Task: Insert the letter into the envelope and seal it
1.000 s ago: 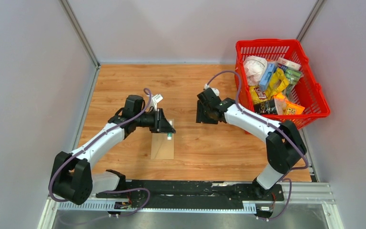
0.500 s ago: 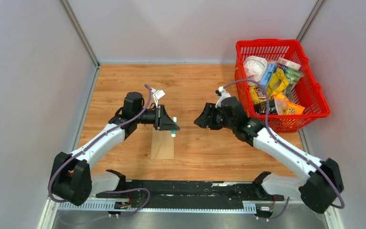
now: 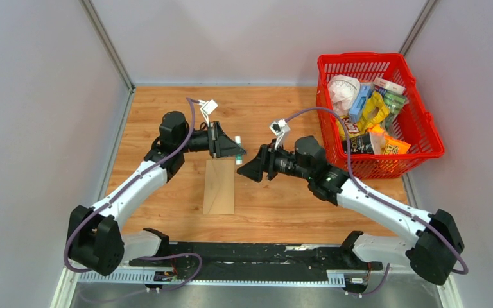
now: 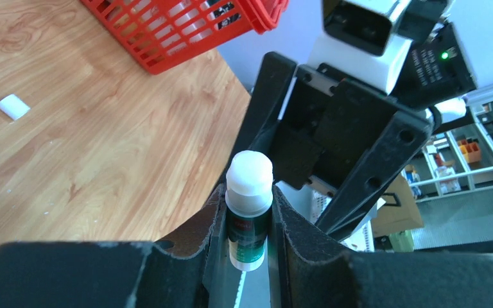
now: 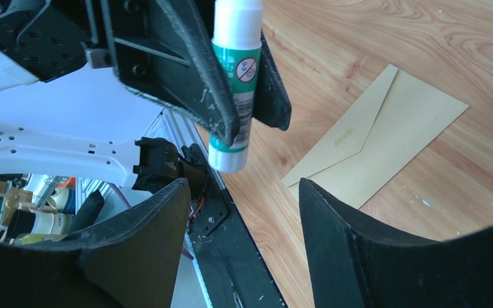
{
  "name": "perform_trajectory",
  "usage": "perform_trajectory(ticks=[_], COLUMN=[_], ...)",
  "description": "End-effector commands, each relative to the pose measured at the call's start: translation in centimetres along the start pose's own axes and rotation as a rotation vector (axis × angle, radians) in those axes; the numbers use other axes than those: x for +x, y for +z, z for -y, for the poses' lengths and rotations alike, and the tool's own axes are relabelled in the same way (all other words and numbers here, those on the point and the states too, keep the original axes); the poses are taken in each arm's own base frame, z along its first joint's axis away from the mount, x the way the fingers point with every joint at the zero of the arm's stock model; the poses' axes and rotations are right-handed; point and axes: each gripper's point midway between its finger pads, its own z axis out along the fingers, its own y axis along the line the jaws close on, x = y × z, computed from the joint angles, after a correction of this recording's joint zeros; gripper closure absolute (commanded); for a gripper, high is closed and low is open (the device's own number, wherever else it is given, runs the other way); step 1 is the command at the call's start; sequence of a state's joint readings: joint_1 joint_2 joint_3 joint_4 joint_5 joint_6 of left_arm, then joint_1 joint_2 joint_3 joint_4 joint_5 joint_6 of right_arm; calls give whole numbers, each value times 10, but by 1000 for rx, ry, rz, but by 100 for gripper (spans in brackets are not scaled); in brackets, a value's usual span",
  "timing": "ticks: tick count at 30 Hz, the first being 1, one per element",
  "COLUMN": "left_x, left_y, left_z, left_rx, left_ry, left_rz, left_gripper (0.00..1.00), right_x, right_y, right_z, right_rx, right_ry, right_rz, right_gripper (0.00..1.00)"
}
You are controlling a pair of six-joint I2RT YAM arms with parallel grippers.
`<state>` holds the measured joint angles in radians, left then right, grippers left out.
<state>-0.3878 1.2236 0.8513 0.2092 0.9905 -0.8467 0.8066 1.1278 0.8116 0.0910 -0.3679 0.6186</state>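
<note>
The tan envelope (image 3: 219,187) lies flat on the wooden table, flap folded down; it also shows in the right wrist view (image 5: 385,138). The letter is out of view. My left gripper (image 3: 236,149) is raised above the envelope's far end and shut on a green glue stick with a white cap (image 4: 249,218). The stick also shows in the right wrist view (image 5: 234,83). My right gripper (image 3: 246,171) is open and empty, pointing at the left gripper, with its fingertips (image 5: 167,192) just below the stick's bottom end.
A red basket (image 3: 385,59) full of packets stands at the back right; its wall also shows in the left wrist view (image 4: 186,38). A small white scrap (image 4: 13,106) lies on the table. The black base rail (image 3: 257,253) runs along the near edge.
My left gripper has lifted the glue stick off the envelope and turned it toward the right arm. My right arm has swung round and moved left, jaws now facing the stick.
</note>
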Motion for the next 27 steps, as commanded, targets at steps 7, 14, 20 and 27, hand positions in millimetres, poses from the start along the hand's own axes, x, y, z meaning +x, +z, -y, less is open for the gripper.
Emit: perform_trajectory(ticks=[7, 14, 20, 27], left_x=[-28, -34, -38, -44], left_y=[4, 3, 0, -11], left_z=[22, 17, 7, -18], left_rx=[54, 1, -90, -297], left_ry=[31, 21, 6, -29], left_rz=[71, 117, 137, 179], left_gripper=[100, 100, 100, 100], right_x=[-59, -57, -66, -68], right_y=[26, 35, 39, 32], right_z=[-24, -20, -13, 18], right_rx=[-48, 31, 165, 542], right_ry=[-57, -64, -89, -197], right_rz=[175, 145, 160, 151], right_gripper=[38, 61, 74, 100])
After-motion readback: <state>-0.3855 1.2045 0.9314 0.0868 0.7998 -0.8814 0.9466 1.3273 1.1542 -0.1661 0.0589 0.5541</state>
